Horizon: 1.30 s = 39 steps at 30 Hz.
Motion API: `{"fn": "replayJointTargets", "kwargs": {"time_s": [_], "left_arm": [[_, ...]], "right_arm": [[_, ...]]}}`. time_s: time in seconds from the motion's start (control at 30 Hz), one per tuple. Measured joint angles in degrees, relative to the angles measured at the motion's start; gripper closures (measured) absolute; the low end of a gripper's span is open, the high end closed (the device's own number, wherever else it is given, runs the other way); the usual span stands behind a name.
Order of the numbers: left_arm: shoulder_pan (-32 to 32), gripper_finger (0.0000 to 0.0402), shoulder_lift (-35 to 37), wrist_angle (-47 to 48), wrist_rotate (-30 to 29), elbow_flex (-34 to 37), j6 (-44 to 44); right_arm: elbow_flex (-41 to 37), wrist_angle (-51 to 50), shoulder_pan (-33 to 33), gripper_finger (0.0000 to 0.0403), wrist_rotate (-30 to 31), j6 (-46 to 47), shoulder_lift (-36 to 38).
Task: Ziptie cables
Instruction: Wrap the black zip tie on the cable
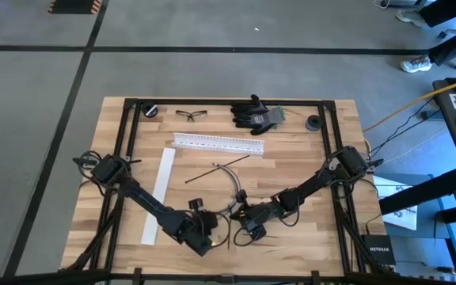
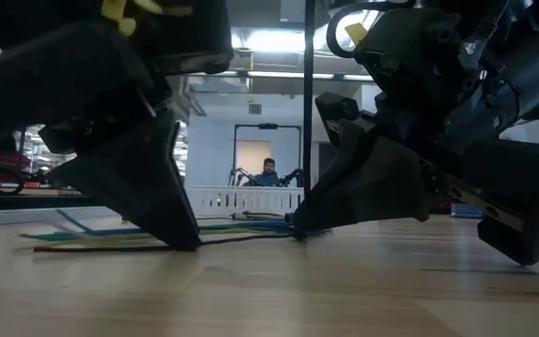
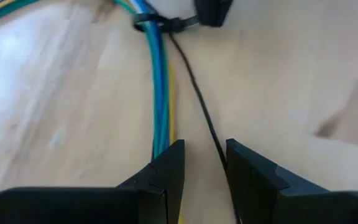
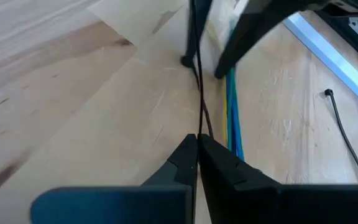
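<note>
A bundle of blue, green and yellow cables [image 3: 160,93] lies flat on the wooden table near its front edge. A black zip tie [image 3: 149,22] is looped round the bundle, and its thin black tail [image 3: 197,99] trails along the tabletop. My right gripper [image 4: 197,138] is shut at the tie. My left gripper [image 3: 204,165] is open, its fingertips low at the table, one on either side of the tail, with the cables [image 4: 232,106] passing under one finger. In the high view both grippers, left [image 1: 208,236] and right [image 1: 248,222], sit close together. My left gripper stands astride the tail; the tail [image 3: 219,149] runs close along one finger's inner edge, and I cannot tell whether it touches. My right gripper pinches the zip tie [image 4: 199,127] at its fingertips, beside the loop round the bundle, slanting down toward the table. The tail lies slack on the wood, running away toward my left gripper.
Farther back lie a loose black tie [image 1: 216,168], a long flat white strip [image 1: 161,194], a white slotted rail [image 1: 218,142], black gloves [image 1: 256,115] and safety glasses [image 1: 190,115]. A dark frame [image 1: 125,142] edges the table. A person sits in the room beyond [image 2: 269,170].
</note>
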<state>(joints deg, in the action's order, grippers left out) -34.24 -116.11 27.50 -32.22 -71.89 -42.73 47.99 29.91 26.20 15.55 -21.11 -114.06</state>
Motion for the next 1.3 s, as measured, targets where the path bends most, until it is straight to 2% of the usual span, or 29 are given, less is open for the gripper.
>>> {"fn": "replayJointTargets", "kwargs": {"time_s": [0.2, 0.33, 0.63, 0.9, 1.3], "left_arm": [[-0.13, 0.0302, 3.32, 1.54, -1.79, 0.37, 2.39], [-0.67, 0.0302, 4.24, 0.3, -5.54, 0.3, 2.95], [-0.52, 0.0302, 4.15, -11.53, -9.78, 0.32, 12.66], [-0.65, 0.0302, 2.87, -16.34, -10.21, 0.28, 14.13], [-0.28, 0.0302, -1.18, -23.69, -12.52, 0.3, 17.66]], "right_arm": [[2.46, -0.17, 0.02, 0.0403, -0.1, 2.97, 0.04], [2.77, -0.54, 0.02, 0.0403, -0.11, 4.96, 1.74], [2.79, -4.59, 0.0, 0.0403, 0.32, 9.37, 5.44], [2.81, -3.93, 0.02, 0.0403, 0.3, 13.64, 5.51], [2.81, -4.22, 0.13, 0.0403, -0.11, 15.0, 5.6]]}}
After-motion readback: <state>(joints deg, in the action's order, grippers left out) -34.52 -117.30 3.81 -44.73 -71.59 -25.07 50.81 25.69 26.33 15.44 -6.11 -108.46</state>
